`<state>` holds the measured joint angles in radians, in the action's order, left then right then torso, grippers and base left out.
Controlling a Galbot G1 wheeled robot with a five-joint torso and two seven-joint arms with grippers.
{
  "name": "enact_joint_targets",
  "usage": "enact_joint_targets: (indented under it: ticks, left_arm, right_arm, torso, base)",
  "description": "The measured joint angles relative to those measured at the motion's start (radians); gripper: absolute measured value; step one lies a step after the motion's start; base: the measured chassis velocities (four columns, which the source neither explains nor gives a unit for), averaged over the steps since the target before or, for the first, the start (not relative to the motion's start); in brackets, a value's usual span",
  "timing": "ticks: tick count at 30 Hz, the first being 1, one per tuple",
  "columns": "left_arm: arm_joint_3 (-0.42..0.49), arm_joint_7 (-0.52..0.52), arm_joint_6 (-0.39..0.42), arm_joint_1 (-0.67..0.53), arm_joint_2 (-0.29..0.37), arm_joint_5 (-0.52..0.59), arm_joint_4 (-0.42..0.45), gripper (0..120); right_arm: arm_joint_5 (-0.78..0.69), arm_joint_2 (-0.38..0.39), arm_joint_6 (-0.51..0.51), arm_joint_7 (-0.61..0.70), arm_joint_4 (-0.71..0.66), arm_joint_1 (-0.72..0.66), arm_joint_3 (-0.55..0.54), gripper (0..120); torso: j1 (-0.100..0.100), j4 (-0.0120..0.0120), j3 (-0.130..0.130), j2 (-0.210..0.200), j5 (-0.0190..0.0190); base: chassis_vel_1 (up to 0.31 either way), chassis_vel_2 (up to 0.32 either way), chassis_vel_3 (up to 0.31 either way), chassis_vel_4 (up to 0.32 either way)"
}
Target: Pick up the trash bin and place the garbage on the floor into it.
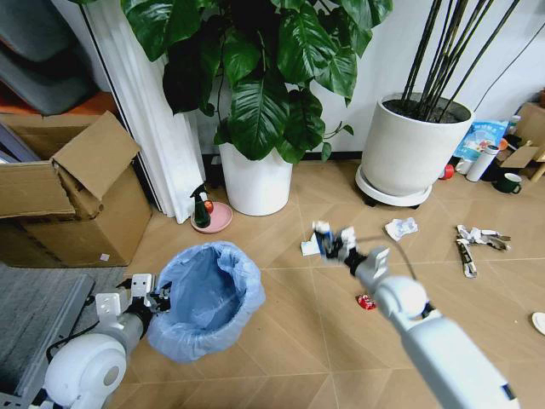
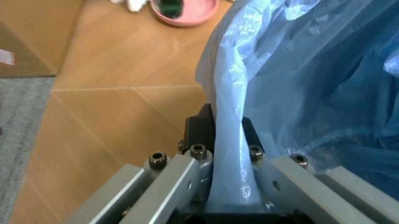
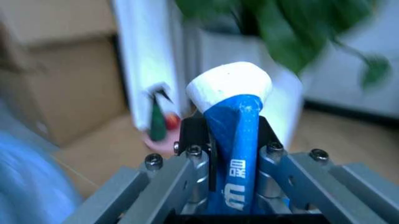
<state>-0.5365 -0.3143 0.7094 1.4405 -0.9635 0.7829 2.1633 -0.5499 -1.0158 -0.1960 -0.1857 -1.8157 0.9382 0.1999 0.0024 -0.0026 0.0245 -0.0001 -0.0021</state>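
Blue-white wrapper [image 3: 232, 140], long axis in line with the fingers, sits clamped in the right gripper [image 1: 334, 243], held above the floor right of the trash bin [image 1: 207, 298]. The bin's open mouth lies left of and below that gripper. The left gripper [image 2: 227, 140] pinches the bin's bag-covered rim, holding it at the robot's left.

Trash bin [image 1: 207, 298] liner: thin crinkled light-blue plastic, glossy, semi-translucent. Left end effector [image 2: 223, 140]: brushed grey metal bars, black hex bolts, matt black pads pinching liner film. Right end effector [image 3: 229, 135]: same grey metal, clamped on blue-white wrapper [image 3: 234, 154], shiny creased plastic with print. Right of bin: floor [image 1: 281, 341] smooth tan wood-look, faint sheen; crumpled white paper [image 1: 401, 227] matt; red wrapper [image 1: 366, 302] glossy. Left of bin: cardboard box [image 1: 72, 192] brown, matt, rough.
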Motion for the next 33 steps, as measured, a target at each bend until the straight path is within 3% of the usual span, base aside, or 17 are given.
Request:
enact_joint_targets:
  ticks: [4,6,9,11,17,25,28,32,33]
  left_arm:
    - [0.046,0.005,0.016,-0.047,0.054,0.020,-0.031,0]
    - [0.087,0.017,0.026,-0.097,0.101,0.038,-0.059,0]
    - [0.107,0.018,0.026,-0.123,0.118,0.056,-0.070,0]
    - [0.121,0.017,0.026,-0.147,0.129,0.077,-0.083,0]
    - [0.127,0.005,0.027,-0.157,0.127,0.092,-0.099,0]
    - [0.130,0.010,0.028,-0.160,0.124,0.093,-0.109,0]
    - [0.128,0.013,0.028,-0.155,0.124,0.093,-0.109,0]
    - [0.120,0.019,0.028,-0.156,0.124,0.093,-0.113,0]
    - [0.120,0.019,0.028,-0.156,0.124,0.093,-0.113,0]
  right_arm:
    - [-0.072,0.015,-0.020,0.013,-0.070,-0.072,-0.071,8]
    - [-0.148,0.019,-0.036,0.027,-0.107,-0.145,-0.160,8]
    - [-0.179,0.012,-0.041,0.037,-0.114,-0.192,-0.221,8]
    - [-0.210,-0.027,-0.042,0.049,-0.105,-0.270,-0.354,8]
    - [-0.231,-0.122,-0.045,0.072,-0.074,-0.344,-0.540,8]
    - [-0.230,-0.132,-0.072,0.117,-0.071,-0.323,-0.620,8]
    - [-0.222,-0.126,-0.089,0.122,-0.071,-0.311,-0.624,18]
    - [-0.206,-0.116,-0.100,0.134,-0.065,-0.296,-0.626,39]
    - [-0.206,-0.116,-0.100,0.134,-0.065,-0.296,-0.626,39]
  torso:
    - [0.000,0.0000,0.000,0.000,0.0004]
    - [0.000,0.0001,0.000,0.000,0.0001]
    - [0.000,0.0000,0.000,0.000,0.0001]
    - [0.000,-0.0003,0.000,0.000,0.0000]
    - [0.000,0.0007,0.000,0.000,-0.0001]
    - [0.000,-0.0002,0.000,0.000,0.0001]
    - [0.000,-0.0004,0.000,0.000,0.0000]
    - [0.000,-0.0001,0.000,0.000,0.0002]
    - [0.000,-0.0001,0.000,0.000,0.0002]
  base:
    - [0.000,0.000,0.000,0.000]
    - [0.000,0.000,0.000,0.000]
    - [0.000,0.000,0.000,0.000]
    - [0.000,0.000,0.000,0.000]
    - [0.000,0.000,0.000,0.000]
    - [0.000,0.000,0.000,0.000]
    - [0.000,0.000,0.000,0.000]
    - [0.000,0.000,0.000,0.000]
    - [0.000,0.000,0.000,0.000]
